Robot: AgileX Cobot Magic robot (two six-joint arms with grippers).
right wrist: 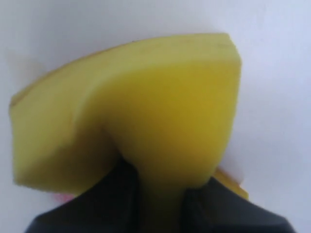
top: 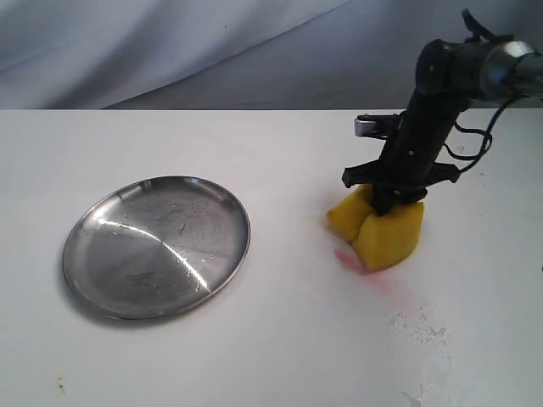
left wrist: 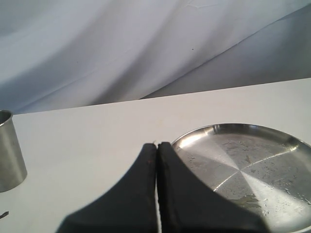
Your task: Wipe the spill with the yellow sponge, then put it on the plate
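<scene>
The yellow sponge [top: 380,227] is pressed on the white table right of centre, squeezed into a fold by my right gripper [top: 383,202], which is shut on it from above. Up close, the sponge [right wrist: 146,111] bulges between the black fingers [right wrist: 214,204]. No tan spill shows; the sponge covers that spot. Thin pink streaks [top: 346,259] lie at the sponge's near edge. The steel plate [top: 93,246] lies to the left, with nothing in it. My left gripper [left wrist: 157,145] is shut on nothing, hovering beside the plate's rim [left wrist: 194,133]; the exterior view does not show it.
A steel cup [left wrist: 7,150] stands near the left gripper. White crumbly residue [top: 420,326] marks the table in front of the sponge. A grey cloth backdrop [top: 170,42] hangs behind the table's far edge.
</scene>
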